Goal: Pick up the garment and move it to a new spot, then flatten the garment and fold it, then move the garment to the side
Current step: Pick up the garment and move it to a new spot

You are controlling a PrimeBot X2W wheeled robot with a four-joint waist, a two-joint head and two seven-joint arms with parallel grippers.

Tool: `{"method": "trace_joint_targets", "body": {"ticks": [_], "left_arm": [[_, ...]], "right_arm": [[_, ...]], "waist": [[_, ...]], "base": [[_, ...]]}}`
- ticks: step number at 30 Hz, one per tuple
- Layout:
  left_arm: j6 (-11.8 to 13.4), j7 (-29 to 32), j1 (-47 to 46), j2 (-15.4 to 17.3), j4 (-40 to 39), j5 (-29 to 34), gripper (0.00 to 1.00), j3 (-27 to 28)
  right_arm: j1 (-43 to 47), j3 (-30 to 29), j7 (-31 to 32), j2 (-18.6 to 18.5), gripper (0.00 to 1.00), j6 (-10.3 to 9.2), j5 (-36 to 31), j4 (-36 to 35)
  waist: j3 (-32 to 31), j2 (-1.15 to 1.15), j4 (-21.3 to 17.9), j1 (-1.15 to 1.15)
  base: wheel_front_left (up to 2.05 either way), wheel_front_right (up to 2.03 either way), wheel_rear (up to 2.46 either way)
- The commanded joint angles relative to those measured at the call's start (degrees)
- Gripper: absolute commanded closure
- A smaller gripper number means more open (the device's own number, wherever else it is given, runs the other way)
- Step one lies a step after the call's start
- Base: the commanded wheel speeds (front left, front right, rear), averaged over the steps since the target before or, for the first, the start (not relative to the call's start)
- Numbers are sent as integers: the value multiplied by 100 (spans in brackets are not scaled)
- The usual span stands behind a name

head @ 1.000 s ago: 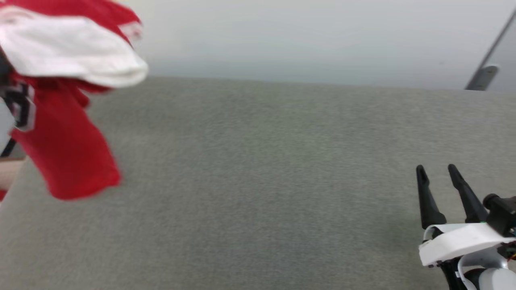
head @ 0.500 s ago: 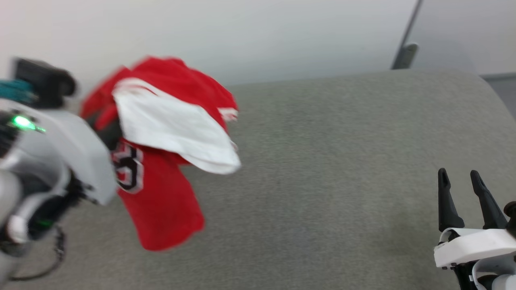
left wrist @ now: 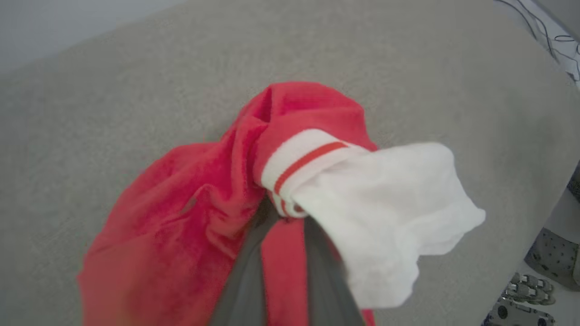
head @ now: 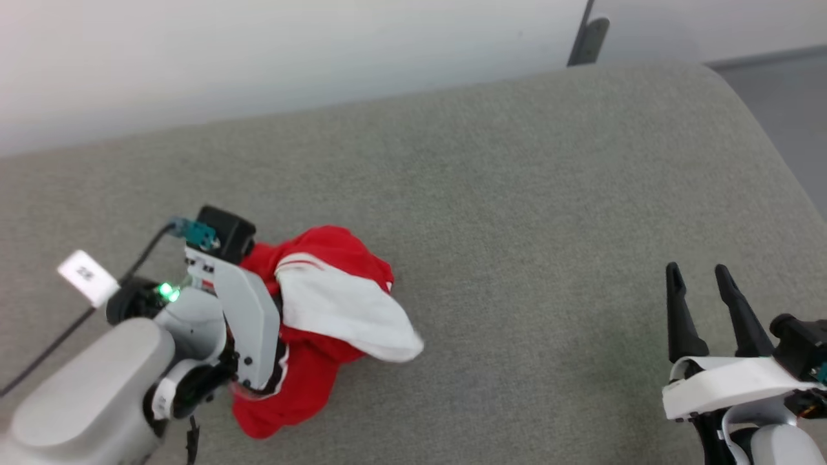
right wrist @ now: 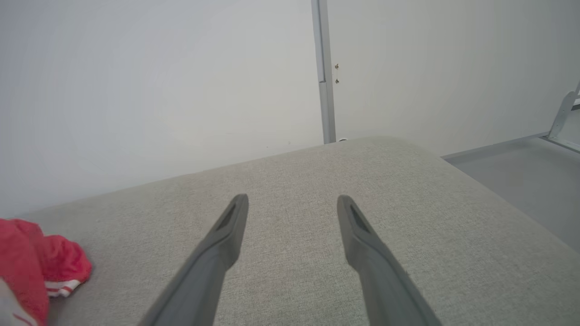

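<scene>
The garment (head: 323,255) is a bunched red shirt with a white sleeve (head: 345,316), low on the grey padded surface (head: 517,194) at the lower left. Its lower folds appear to rest on the padding. My left gripper (head: 278,310) is shut on the garment; the fingertips are buried in the cloth. In the left wrist view the fingers (left wrist: 247,271) run into the red fabric (left wrist: 181,203) beside the striped white cuff (left wrist: 303,158). My right gripper (head: 698,274) hovers open over bare padding at the lower right, holding nothing. The right wrist view shows its spread fingers (right wrist: 226,235) and the garment (right wrist: 27,262) far left.
The padded surface ends in a rounded corner at the far right (head: 743,97), with grey floor (head: 795,110) beyond. A pale wall and a thin metal post (head: 588,35) stand behind it. A white tag (head: 87,278) and a dark cable hang off my left arm.
The head view has swung, so the whole picture shifted. The garment hung in the air from my left gripper earlier; now it is lower and bunched against the padding. The right gripper stays open.
</scene>
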Motion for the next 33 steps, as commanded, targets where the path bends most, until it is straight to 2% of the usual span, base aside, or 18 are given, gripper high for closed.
{"method": "trace_joint_targets", "body": {"ticks": [1,11,13,14,15,22,27,33], "left_arm": [[-113,19,17,-100,264,20,100,-76],[-680,225,-203,-772,1795,36,100,-520],[-812,181,-239,-883,1945,-61,51,-499],[-859,140,-266,-927,1986,-134,15,-436],[-897,110,-312,-948,2016,-164,0,-395],[-962,8,-369,-841,1766,-305,0,-234],[-819,-299,-139,-591,1330,-307,0,-62],[-580,-971,313,-237,802,-291,0,247]], "right_arm": [[-99,64,-60,16,0,-6,75,67],[-339,329,-244,15,0,-6,225,409],[-352,328,-255,16,0,-6,197,450],[-340,320,-258,15,0,-6,176,472],[-325,301,-255,15,0,-6,163,484],[-176,184,-107,16,0,-6,6,449],[-25,155,6,-7,0,-6,-45,375],[169,190,129,-91,0,-7,97,285]], "waist": [[198,0,-152,0],[333,0,-133,0],[290,0,-82,0],[254,0,-52,0],[210,0,-15,0],[-163,0,324,0],[-501,0,585,0],[-856,0,906,0]], "base": [[0,0,0],[0,0,0],[0,0,0],[0,0,0],[0,0,0],[0,0,0],[0,0,0],[0,0,0]]}}
